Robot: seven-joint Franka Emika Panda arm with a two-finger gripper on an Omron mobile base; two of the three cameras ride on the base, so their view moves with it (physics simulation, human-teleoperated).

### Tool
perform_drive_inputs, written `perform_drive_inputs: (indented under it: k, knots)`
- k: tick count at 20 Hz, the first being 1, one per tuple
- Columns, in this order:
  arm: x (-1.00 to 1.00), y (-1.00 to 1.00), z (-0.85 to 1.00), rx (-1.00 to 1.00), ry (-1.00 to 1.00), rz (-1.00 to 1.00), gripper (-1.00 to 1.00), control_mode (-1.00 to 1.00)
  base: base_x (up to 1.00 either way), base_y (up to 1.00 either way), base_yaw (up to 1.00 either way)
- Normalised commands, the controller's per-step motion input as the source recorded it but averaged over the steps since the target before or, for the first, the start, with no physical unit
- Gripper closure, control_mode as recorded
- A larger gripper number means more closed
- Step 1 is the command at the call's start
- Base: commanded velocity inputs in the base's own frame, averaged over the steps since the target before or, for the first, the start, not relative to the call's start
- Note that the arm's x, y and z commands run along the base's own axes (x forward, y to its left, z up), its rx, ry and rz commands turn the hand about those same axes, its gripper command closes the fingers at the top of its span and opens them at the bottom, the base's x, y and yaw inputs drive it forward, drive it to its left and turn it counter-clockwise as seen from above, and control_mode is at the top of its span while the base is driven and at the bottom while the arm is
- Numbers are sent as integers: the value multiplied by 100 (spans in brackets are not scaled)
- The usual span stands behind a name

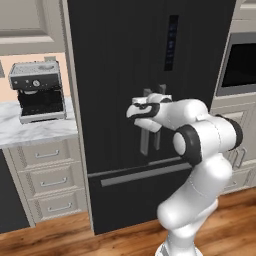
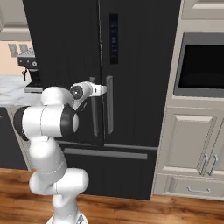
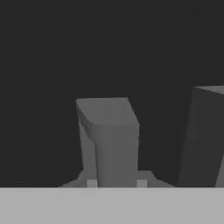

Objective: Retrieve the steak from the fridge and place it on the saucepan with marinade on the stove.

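The black fridge (image 1: 120, 50) (image 2: 65, 43) stands in front of me with both doors and the bottom drawer closed. My gripper (image 1: 152, 100) (image 2: 99, 90) reaches level to the two vertical bar handles at the door seam. In the hand view the gripper (image 3: 116, 183) is shut on one grey door handle (image 3: 116, 144), just below its top end, with a small fingertip (image 3: 91, 183) on either side. The other handle (image 3: 203, 135) stands to the right. The steak is hidden behind the doors. The saucepan with marinade and the stove are out of view.
A coffee machine (image 1: 37, 90) sits on the marble counter (image 1: 35, 130) left of the fridge, above a stack of drawers (image 1: 47, 180). A built-in oven (image 2: 203, 65) and cream cabinets (image 2: 192, 144) flank the fridge on the right. The floor is wood.
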Motion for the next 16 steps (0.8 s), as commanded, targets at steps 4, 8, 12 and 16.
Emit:
perform_drive_inputs:
  k: [4,8,12,16]
  knots:
    - [-67,13,34,0,37,0,100,-100,0,0,0]
    - [-50,56,40,0,48,0,100,-100,0,0,0]
    - [-65,94,3,-2,19,-4,100,-100,0,0,0]
    - [-79,100,-17,-3,-1,-10,100,-100,0,0,0]
